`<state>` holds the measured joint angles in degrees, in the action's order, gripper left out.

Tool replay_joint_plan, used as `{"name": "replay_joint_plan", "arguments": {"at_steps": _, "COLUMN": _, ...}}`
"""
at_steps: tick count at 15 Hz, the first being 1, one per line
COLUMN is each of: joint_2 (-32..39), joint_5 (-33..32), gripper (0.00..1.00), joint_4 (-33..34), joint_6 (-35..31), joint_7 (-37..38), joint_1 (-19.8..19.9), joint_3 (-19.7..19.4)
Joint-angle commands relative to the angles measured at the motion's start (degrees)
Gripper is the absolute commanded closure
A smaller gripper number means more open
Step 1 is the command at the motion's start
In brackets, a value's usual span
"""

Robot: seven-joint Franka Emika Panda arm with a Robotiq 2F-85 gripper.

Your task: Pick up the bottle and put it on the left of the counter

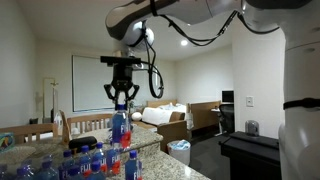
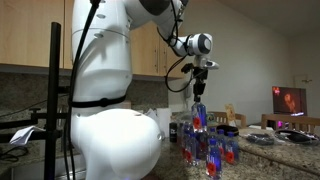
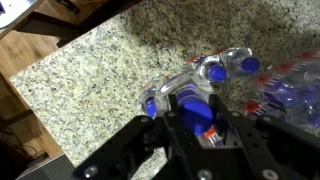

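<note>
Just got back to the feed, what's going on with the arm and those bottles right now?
The arm's gripper is above a cluster of bottles standing on the granite counter. It appears closed on the top of one bottle, the one with a blue upper part and red band. In both exterior views that bottle sits higher than its neighbours, so it looks lifted, though its base is not clearly visible. It has not yet been set down on the left of the counter.

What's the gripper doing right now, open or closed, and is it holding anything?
Gripper: closed on the bottle, gripping it by its blue upper end.
</note>
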<state>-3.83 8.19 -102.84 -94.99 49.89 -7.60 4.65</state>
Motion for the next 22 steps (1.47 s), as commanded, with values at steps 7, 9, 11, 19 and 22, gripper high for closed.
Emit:
{"name": "replay_joint_plan", "arguments": {"at_steps": 7, "joint_2": 1.2, "joint_5": -5.3, "gripper": 0.65, "joint_4": 11.6, "joint_6": 12.6, "joint_7": -3.7, "joint_1": 6.1, "joint_3": -3.6}}
{"name": "replay_joint_plan", "arguments": {"at_steps": 9, "joint_2": 2.3, "joint_5": -6.3, "gripper": 0.65, "joint_4": 12.3, "joint_6": 12.6, "joint_7": -5.7, "joint_1": 6.7, "joint_3": -4.3}}
{"name": "replay_joint_plan", "arguments": {"at_steps": 11, "joint_2": 2.9, "joint_5": -6.4, "gripper": 0.65, "joint_4": 12.3, "joint_6": 12.6, "joint_7": -5.7, "joint_1": 6.6, "joint_3": -4.3}}
{"name": "replay_joint_plan", "arguments": {"at_steps": 19, "joint_2": 4.2, "joint_5": -4.2, "gripper": 0.89, "joint_4": 12.4, "joint_6": 9.1, "joint_7": -4.3, "joint_1": 5.9, "joint_3": -3.6}}
{"name": "replay_joint_plan", "arguments": {"at_steps": 22, "joint_2": 6.8, "joint_5": -0.6, "gripper": 0.89, "joint_4": 12.3, "joint_6": 3.5, "joint_7": -4.6, "joint_1": 6.1, "joint_3": -3.8}}
